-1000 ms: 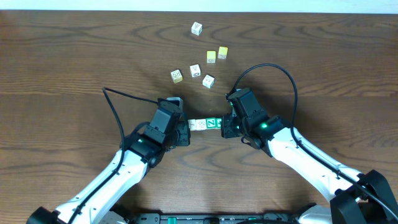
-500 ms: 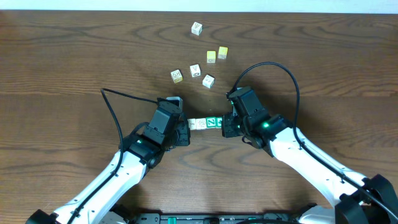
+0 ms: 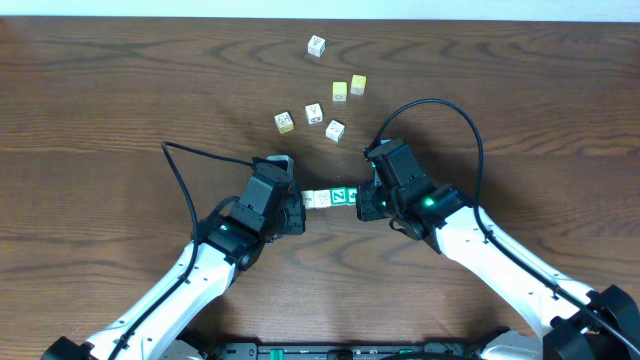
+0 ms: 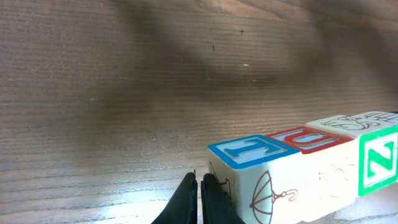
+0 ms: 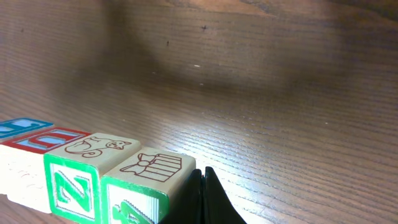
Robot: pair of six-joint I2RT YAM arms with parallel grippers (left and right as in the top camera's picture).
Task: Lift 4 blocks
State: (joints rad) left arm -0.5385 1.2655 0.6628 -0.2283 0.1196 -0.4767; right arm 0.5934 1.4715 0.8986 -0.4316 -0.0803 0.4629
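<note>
Though overhead blurs blocks (image 3: 330, 199), wrist views show letters

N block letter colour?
N block: green, with green border. Best in left wrist view.

Overhead top-down, 2 wrist close-ups sharing blocks (image 3: 330, 198)

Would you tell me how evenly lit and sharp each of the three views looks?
Overhead: even light, sharp, though the block row is tiny. Left wrist: a broad soft shadow crosses the table, the row crisp. Right wrist: similar shadow up top, a pale glare patch mid-frame.
</note>
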